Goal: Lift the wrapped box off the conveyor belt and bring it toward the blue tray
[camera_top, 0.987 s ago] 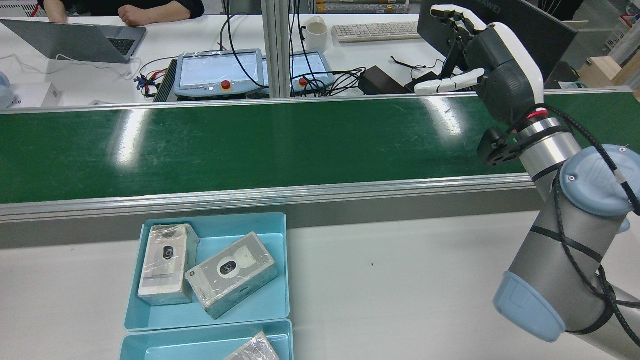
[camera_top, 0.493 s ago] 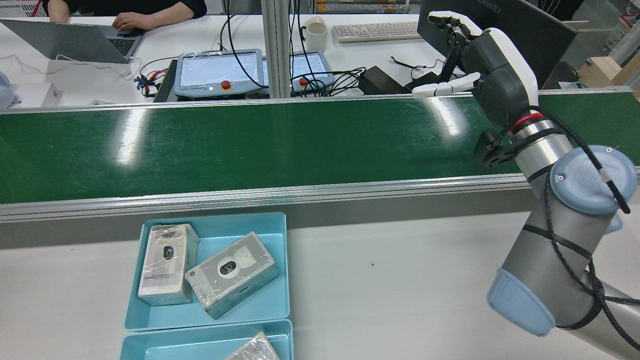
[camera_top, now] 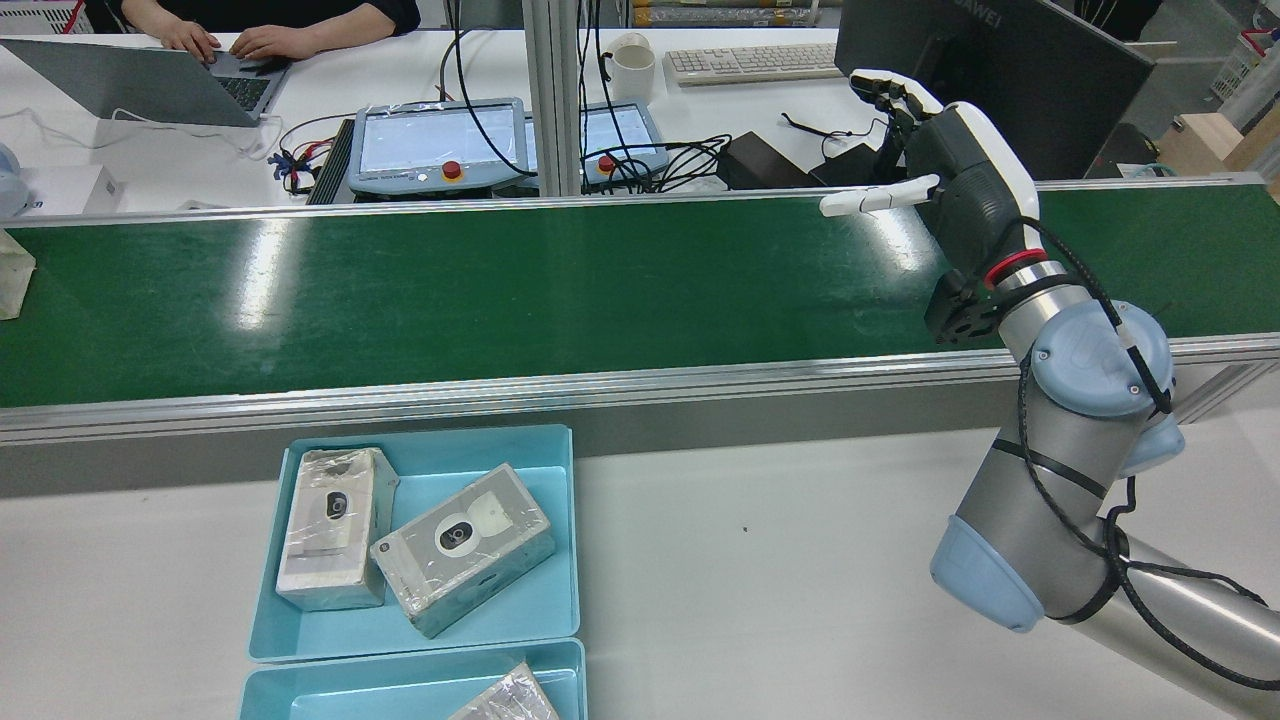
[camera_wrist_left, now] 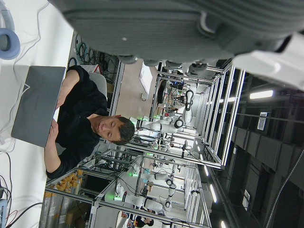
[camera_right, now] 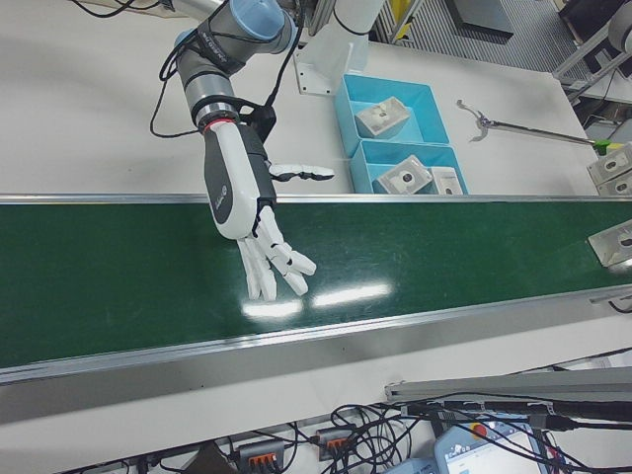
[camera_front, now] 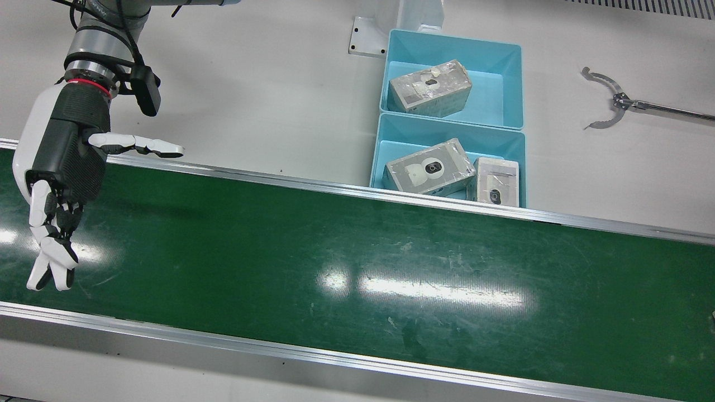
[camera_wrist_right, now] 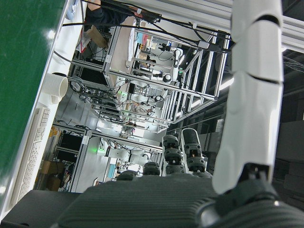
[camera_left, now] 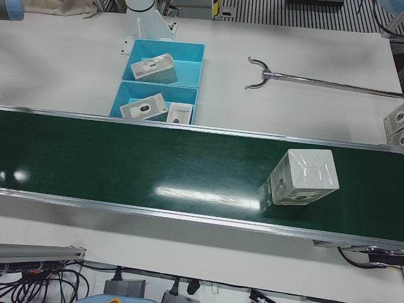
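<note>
**A:** Which step are we on?

**B:** Pre-grasp, I'd judge. Right hand (camera_front: 61, 162) hangs over the conveyor belt (camera_front: 357, 262), empty, fingers (camera_front: 53, 262) spread and pointing across the belt, thumb out sideways along the belt. Nothing is between them.

**A:** And the wrapped box?

**B:** Wrapped box (camera_left: 304, 177) sits on the belt at the far end from the hand; only the left-front view shows it whole. The rear view catches just a corner of it (camera_top: 12, 272) at the frame's 9 o'clock edge, while the right hand (camera_top: 955, 170) is up around 2 o'clock. Well apart, no contact.

**A:** Left hand?

**B:** Its own camera shows mostly the room, with the housing across the top. I can't tell whether it is open or closed.

**A:** Blue tray?

**B:** Blue tray (camera_front: 516, 139) is beside the belt's robot-side rail, at 1 o'clock in the front view. It already holds two wrapped boxes. A second tray (camera_front: 511, 61) behind it holds one.

**A:** Next move?

**B:** My guess is either wait for the belt to bring the box over, or reach along it. Either way, the fingers need to straddle the box and close across its sides. The film wrap looks slick, so grip firmly before lifting.

**A:** Risks?

**B:** Mistiming the close if the box is moving.
</note>
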### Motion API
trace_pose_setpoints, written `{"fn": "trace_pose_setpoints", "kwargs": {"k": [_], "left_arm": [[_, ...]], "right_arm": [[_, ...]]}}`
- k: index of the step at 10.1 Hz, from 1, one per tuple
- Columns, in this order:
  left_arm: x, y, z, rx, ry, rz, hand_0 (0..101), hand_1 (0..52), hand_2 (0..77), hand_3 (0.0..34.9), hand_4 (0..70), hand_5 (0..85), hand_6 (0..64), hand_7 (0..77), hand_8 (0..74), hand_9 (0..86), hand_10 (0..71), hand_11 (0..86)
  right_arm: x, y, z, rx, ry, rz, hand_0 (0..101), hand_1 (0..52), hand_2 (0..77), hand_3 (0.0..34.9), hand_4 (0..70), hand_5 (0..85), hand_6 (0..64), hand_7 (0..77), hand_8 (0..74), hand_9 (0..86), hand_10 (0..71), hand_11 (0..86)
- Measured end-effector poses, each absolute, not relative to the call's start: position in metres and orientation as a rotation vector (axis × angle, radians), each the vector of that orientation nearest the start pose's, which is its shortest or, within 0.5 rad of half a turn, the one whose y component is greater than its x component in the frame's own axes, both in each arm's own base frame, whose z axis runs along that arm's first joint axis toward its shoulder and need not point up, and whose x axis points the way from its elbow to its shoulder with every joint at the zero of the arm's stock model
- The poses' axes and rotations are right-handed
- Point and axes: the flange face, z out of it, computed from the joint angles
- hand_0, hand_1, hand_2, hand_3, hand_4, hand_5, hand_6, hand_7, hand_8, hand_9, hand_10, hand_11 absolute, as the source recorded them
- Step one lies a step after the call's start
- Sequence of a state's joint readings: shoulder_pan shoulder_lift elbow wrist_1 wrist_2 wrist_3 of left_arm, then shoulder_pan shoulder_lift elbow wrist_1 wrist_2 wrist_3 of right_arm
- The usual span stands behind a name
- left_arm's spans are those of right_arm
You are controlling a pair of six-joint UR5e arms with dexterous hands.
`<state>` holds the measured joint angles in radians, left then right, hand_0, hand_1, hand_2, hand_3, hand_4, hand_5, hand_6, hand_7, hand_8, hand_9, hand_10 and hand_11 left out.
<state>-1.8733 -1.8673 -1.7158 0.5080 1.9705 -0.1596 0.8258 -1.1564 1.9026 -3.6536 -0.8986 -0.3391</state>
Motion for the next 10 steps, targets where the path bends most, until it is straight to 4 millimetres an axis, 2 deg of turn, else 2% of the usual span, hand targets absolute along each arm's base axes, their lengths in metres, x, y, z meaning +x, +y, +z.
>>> {"fn": "trace_pose_setpoints", "kwargs": {"k": [3, 4, 5, 6, 7, 8, 9, 10], "left_arm": [[-0.258, -0.51, 0.507, -0.31, 2.175, -2.334, 0, 0.0, 0.5, 0.0, 0.0, 1.1, 0.0, 0.0, 0.5, 0.0, 0.5, 0.5], [-0.258, -0.51, 0.507, -0.31, 2.175, -2.334, 0, 0.0, 0.5, 0.0, 0.0, 1.1, 0.0, 0.5, 0.5, 0.5, 0.5, 0.5], [-0.258, -0.51, 0.507, -0.31, 2.175, -2.334, 0, 0.0, 0.5, 0.0, 0.0, 1.1, 0.0, 0.5, 0.5, 0.5, 0.5, 0.5], [-0.258, -0.51, 0.507, -0.31, 2.175, -2.334, 0, 0.0, 0.5, 0.0, 0.0, 1.1, 0.0, 0.0, 0.5, 0.0, 0.5, 0.5], [-0.258, -0.51, 0.507, -0.31, 2.175, -2.334, 0, 0.0, 0.5, 0.0, 0.0, 1.1, 0.0, 0.5, 0.5, 0.5, 0.0, 0.5], [-0.258, -0.51, 0.507, -0.31, 2.175, -2.334, 0, 0.0, 0.5, 0.0, 0.0, 1.1, 0.0, 0.5, 0.5, 0.5, 0.0, 0.5], [-0.258, -0.51, 0.507, -0.31, 2.175, -2.334, 0, 0.0, 0.5, 0.0, 0.0, 1.1, 0.0, 0.5, 0.5, 0.0, 0.0, 0.5], [-0.258, -0.51, 0.507, -0.31, 2.175, -2.334, 0, 0.0, 0.5, 0.0, 0.0, 0.5, 0.0, 0.5, 0.5, 0.5, 0.0, 0.5]], "right_arm": [[-0.238, -0.543, 0.36, -0.135, 2.559, -2.063, 47, 13.1, 8.7, 0.8, 3.3, 24.0, 3.3, 4.4, 1.1, 4.9, 0.0, 1.1], [-0.236, -0.543, 0.359, -0.137, 2.558, -2.062, 47, 10.9, 7.1, 5.0, 3.3, 24.5, 4.4, 2.7, 1.1, 3.3, 0.0, 1.1], [-0.235, -0.542, 0.361, -0.144, 2.556, -2.072, 47, 7.1, 2.2, 2.2, 6.0, 31.1, 4.4, 2.7, 1.1, 3.3, 0.0, 1.1], [-0.236, -0.541, 0.362, -0.144, 2.558, -2.093, 47, 7.1, 2.2, 2.2, 6.0, 31.1, 4.4, 2.7, 1.1, 3.3, 0.0, 1.1], [-0.238, -0.541, 0.362, -0.136, 2.566, -2.114, 46, 7.1, 2.2, 2.4, 7.1, 32.7, 8.7, 6.5, 2.2, 4.9, 0.0, 1.1], [-0.24, -0.543, 0.357, -0.123, 2.578, -2.129, 45, 9.3, 1.6, 2.3, 8.2, 34.4, 10.9, 7.6, 1.1, 3.8, 0.0, 1.1], [-0.241, -0.545, 0.351, -0.112, 2.588, -2.136, 45, 9.3, 1.6, 2.3, 8.2, 34.4, 10.9, 7.6, 1.1, 3.8, 0.0, 1.1], [-0.242, -0.547, 0.347, -0.105, 2.592, -2.135, 46, 10.9, 5.5, 3.6, 8.2, 36.5, 11.4, 9.8, 3.8, 3.3, 0.0, 1.6]]}}
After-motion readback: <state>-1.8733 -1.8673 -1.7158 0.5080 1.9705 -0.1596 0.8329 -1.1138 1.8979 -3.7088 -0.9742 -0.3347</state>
